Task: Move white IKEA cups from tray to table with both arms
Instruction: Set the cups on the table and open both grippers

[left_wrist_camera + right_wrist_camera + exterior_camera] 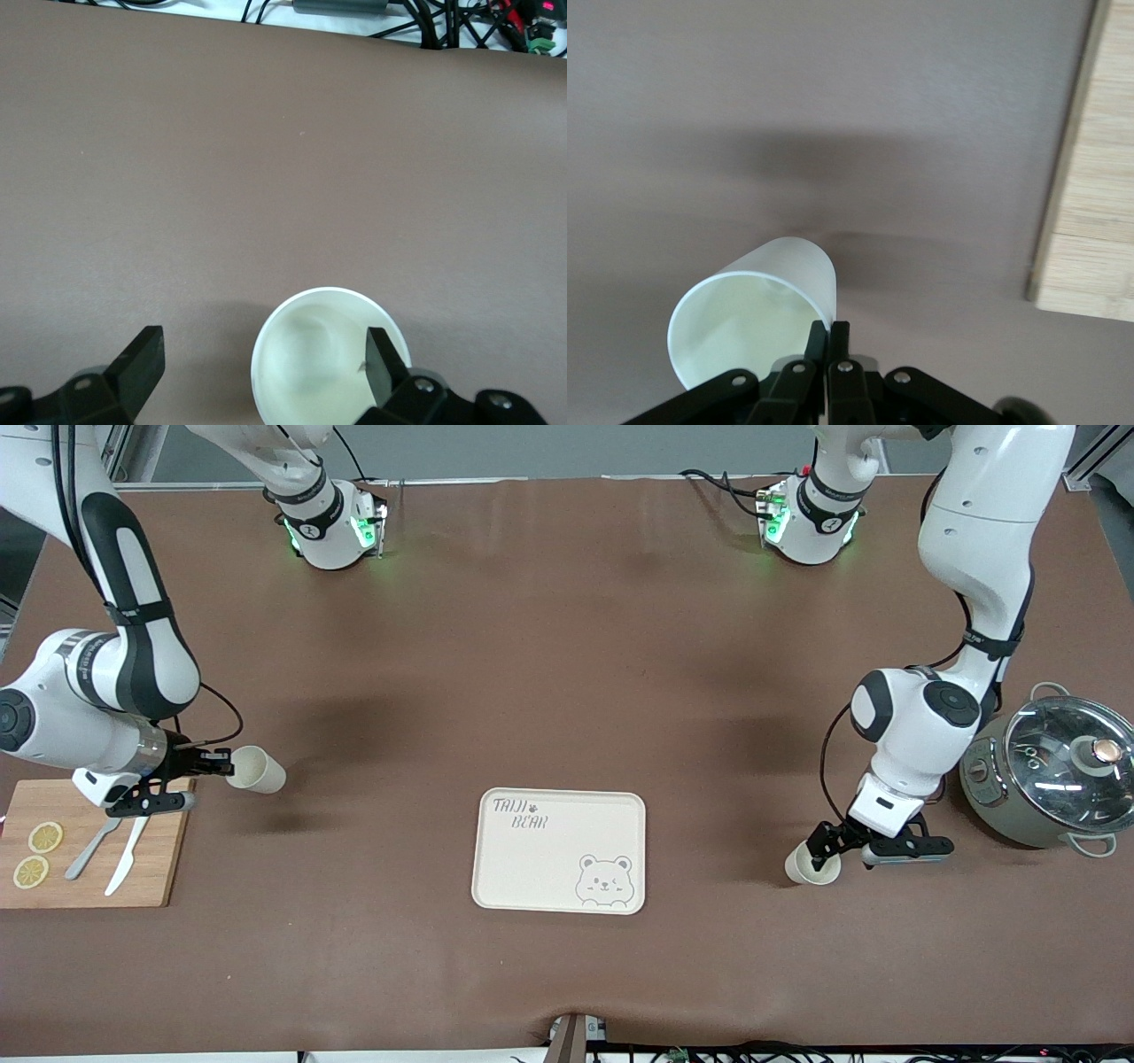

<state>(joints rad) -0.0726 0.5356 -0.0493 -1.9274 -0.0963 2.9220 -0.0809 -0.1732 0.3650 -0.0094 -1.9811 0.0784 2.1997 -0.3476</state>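
Left arm, descending from its base with the elbow bent, carries its hand (828, 849) low at the table, fingers (142, 363) spread wide apart, one inside a cup's (811, 865) mouth. Right arm, folded at the elbow with wrist turned sideways, carries its hand (223, 763) pointing almost straight down, fingers pinched together on the rim of a second cup (257, 770) held tilted.

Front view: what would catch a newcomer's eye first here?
Probably the cream tray printed with a bear, lying near the table's middle. At the right arm's end, the right end effector is shut on the rim of a tilted white cup beside a wooden board. At the left arm's end, the left end effector stands open around a second white cup near a glass-lidded pot.
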